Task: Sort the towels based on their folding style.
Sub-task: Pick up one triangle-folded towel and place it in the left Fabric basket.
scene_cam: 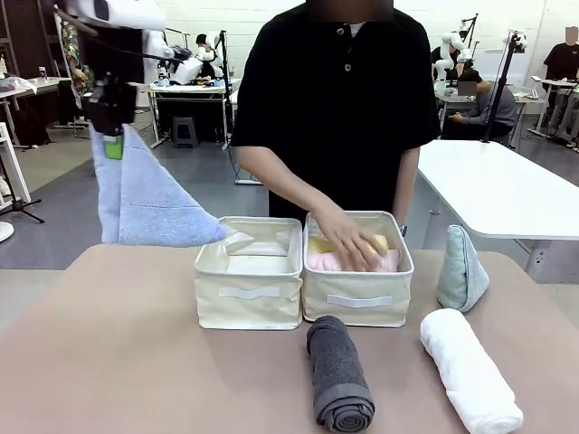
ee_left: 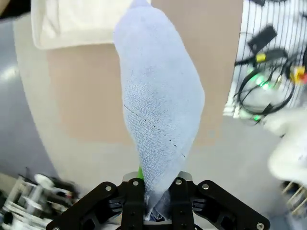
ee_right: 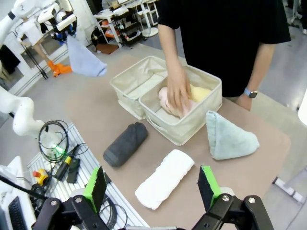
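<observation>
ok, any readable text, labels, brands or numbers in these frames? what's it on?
No text can be read.
Left bin, right bin: front strips are blank.
Watch on the person's wrist: too small to read.
Lavender-blue towel: no tag or print visible.
Background benches: too blurred to tell.

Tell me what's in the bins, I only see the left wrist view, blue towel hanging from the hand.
Observer: The right bin holds a pink towel and a yellow towel, under the person's hand.
Operator: What's on the table?
Observer: A grey roll, a white roll and a teal cone.
Operator: And the right hand?
Observer: Open, holding nothing.
</observation>
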`<state>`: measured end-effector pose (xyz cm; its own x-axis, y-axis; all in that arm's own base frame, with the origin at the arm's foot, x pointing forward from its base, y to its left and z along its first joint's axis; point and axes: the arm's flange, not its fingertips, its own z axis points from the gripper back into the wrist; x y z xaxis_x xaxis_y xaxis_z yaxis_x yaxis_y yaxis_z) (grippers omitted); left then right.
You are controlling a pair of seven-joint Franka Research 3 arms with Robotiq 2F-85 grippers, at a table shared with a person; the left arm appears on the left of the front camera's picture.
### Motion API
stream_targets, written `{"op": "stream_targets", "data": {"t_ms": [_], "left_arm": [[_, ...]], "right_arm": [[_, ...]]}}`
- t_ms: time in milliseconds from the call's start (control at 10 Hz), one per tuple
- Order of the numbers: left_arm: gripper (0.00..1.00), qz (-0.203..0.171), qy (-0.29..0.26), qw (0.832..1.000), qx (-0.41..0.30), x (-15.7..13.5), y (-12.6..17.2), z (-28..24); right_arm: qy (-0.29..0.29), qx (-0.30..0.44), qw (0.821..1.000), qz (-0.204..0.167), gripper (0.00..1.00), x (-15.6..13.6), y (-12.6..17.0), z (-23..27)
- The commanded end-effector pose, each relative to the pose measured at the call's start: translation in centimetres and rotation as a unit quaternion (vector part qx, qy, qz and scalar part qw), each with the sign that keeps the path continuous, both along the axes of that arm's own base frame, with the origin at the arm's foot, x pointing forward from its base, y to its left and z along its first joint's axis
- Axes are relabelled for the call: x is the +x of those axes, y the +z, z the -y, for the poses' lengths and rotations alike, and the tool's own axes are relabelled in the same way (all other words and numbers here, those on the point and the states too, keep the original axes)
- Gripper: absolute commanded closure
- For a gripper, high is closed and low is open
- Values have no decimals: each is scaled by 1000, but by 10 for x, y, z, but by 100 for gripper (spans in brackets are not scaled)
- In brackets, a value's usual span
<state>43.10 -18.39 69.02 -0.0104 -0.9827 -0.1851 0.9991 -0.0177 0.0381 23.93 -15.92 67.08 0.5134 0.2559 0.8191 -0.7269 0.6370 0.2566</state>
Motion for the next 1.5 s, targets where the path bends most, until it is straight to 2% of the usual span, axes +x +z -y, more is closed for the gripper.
{"op": "stream_targets", "data": {"t_ms": [0,200,300,800,1400], "left_arm": [[84,16,-80,996,32,31,12,21],[84,9,-89,995,32,40,10,40],[84,-3,-82,996,25,28,-5,33],[84,-3,-82,996,25,28,-5,33],[84,21,-142,986,80,97,-17,72]], "right_arm": [[1,0,1000,-4,0,2,0,0],[1,0,1000,-4,0,2,0,0],[1,0,1000,-4,0,2,0,0],[1,0,1000,-4,0,2,0,0],[1,0,1000,-4,0,2,0,0]]}}
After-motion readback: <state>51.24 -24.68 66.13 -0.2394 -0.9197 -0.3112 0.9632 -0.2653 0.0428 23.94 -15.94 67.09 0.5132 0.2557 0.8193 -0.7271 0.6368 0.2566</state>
